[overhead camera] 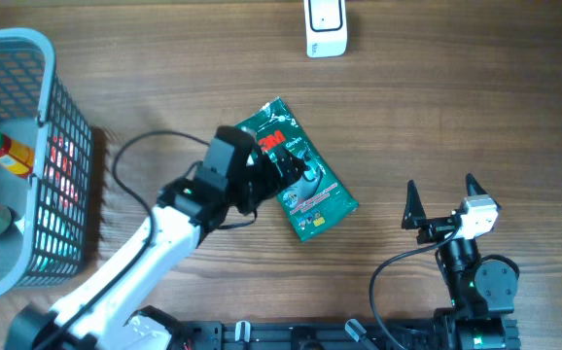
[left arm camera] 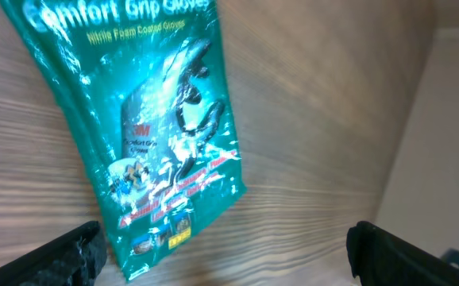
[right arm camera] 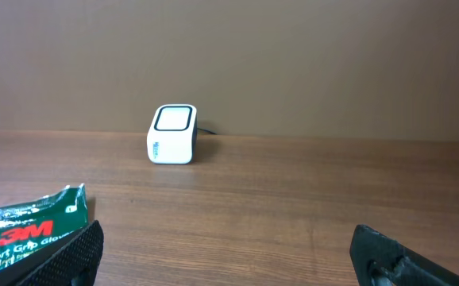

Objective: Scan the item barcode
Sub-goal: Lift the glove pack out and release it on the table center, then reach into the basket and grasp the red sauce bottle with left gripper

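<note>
Glove packet [overhead camera: 308, 183] lies loose; the pick-up for scanning is not yet made.
A grey basket [overhead camera: 43, 44] sits at nine o'clock. The left fingers [left arm camera: 63, 258] stand wide apart over the green glove packet, flat mid-table, ungripped. Next, I judge: clamp it and face its barcode to the white scanner [overhead camera: 326, 27] at twelve o'clock. Right fingers [overhead camera: 413, 204], at four o'clock, are apart, empty. Wood-grain table [overhead camera: 475, 87], plain brown wall [right arm camera: 293, 63].

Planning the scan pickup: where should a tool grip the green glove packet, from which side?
Probably the near short end of the glove packet, left tool coming from above: it lies flat on the table, so only a thin edge offers a bite.
</note>
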{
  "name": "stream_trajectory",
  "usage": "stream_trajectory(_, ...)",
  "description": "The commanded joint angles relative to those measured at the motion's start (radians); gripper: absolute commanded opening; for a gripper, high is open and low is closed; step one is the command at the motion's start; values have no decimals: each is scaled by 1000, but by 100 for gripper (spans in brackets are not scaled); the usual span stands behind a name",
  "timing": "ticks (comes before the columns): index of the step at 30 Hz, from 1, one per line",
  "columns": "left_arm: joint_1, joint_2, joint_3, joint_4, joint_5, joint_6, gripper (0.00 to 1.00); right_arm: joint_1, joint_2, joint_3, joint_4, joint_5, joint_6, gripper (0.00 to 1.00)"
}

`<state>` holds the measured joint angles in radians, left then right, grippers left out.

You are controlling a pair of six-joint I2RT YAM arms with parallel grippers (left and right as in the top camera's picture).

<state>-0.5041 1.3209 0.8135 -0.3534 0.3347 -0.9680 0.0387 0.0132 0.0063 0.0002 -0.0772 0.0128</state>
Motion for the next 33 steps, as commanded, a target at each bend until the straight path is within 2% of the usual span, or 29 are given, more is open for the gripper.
stream_trajectory(1,0,-113,228,-292,-280,163,100,-1,-10,-1,2,2,-10,100)
stream_trajectory(4,0,-169,428,-549,-598,180,100,-1,-10,-1,2,2,-10,100)
stream_trajectory(7,18,-197,582,-659,-810,180,100,-1,-10,-1,2,2,-10,100)
stream_trajectory(10,82,-226,716,-681,-967,181,100,-1,-10,-1,2,2,-10,100)
stream_trajectory(12,151,-238,770,-673,-1031,228,100,-1,-10,-1,2,2,-10,100)
stream_trajectory(14,280,-245,808,-653,-1081,303,100,-1,-10,-1,2,2,-10,99)
stream_trajectory(15,401,-247,809,-635,-1104,362,100,-1,-10,-1,2,2,-10,100)
stream_trajectory(18,621,-225,809,-607,-1098,436,100,-1,-10,-1,2,2,-10,100)
stream_trajectory(19,731,-201,809,-589,-1043,462,100,-1,-10,-1,2,2,-10,100)
stream_trajectory(22,969,-127,809,-535,-776,572,100,-1,-10,-1,2,2,-10,100)
stream_trajectory(25,1153,-18,809,-486,-529,605,100,-1,-10,-1,2,2,-10,100)
stream_trajectory(28,1235,108,809,-461,-397,705,100,-1,-10,-1,2,2,-10,100)
stream_trajectory(33,1240,300,809,-463,-303,914,100,-1,-10,-1,2,2,-10,100)
